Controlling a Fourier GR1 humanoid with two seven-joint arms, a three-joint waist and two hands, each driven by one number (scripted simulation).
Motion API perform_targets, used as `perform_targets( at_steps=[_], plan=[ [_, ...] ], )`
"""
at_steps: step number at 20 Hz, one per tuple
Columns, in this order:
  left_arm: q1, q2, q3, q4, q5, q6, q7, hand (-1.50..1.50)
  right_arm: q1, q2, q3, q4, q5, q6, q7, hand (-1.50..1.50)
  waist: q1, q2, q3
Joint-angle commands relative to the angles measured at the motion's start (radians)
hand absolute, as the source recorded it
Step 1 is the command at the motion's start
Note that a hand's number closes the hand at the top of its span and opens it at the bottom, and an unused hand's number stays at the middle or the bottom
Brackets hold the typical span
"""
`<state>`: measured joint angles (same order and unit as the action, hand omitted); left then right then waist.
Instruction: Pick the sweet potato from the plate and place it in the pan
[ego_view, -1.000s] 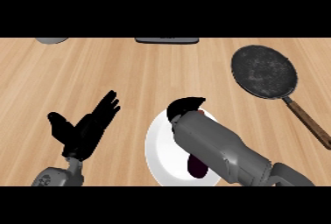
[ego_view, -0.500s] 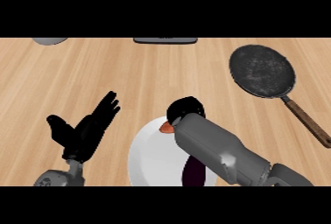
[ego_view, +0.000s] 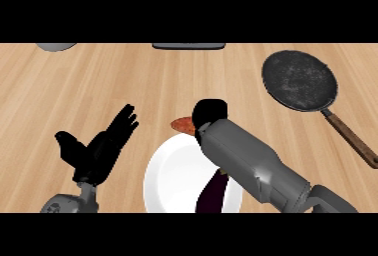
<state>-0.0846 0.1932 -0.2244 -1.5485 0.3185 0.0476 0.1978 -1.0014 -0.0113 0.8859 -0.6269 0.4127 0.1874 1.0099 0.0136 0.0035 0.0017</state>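
Only an orange end of the sweet potato (ego_view: 181, 125) shows, just past the far rim of the white plate (ego_view: 173, 175), peeking out left of the right hand (ego_view: 210, 112), which covers the rest; whether that hand holds it cannot be told. The dark pan (ego_view: 299, 80) lies well apart, far right. The left hand (ego_view: 100, 147) rests open at lower left

Sweet potato (ego_view: 181, 125) largely hidden under right robot hand (ego_view: 209, 112); plate (ego_view: 173, 175) cut off at 6 o'clock, partly covered by forearm (ego_view: 251, 160).
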Motion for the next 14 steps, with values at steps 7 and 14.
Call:
perform_targets(
  at_steps=[7, 14],
  plan=[
    [0.021, -0.005, -0.003, -0.006, -0.003, 0.002, 0.011, 0.00, -0.136, -0.002, -0.039, 0.024, 0.225, -0.495, 0.170, 1.50, -0.001, -0.010, -0.002],
    [0.006, 0.012, 0.026, -0.018, 0.012, -0.009, 0.020, 0.00, -0.164, -0.026, -0.143, -0.036, 0.328, -0.782, 0.199, 1.50, -0.021, -0.012, 0.000]
  ],
)
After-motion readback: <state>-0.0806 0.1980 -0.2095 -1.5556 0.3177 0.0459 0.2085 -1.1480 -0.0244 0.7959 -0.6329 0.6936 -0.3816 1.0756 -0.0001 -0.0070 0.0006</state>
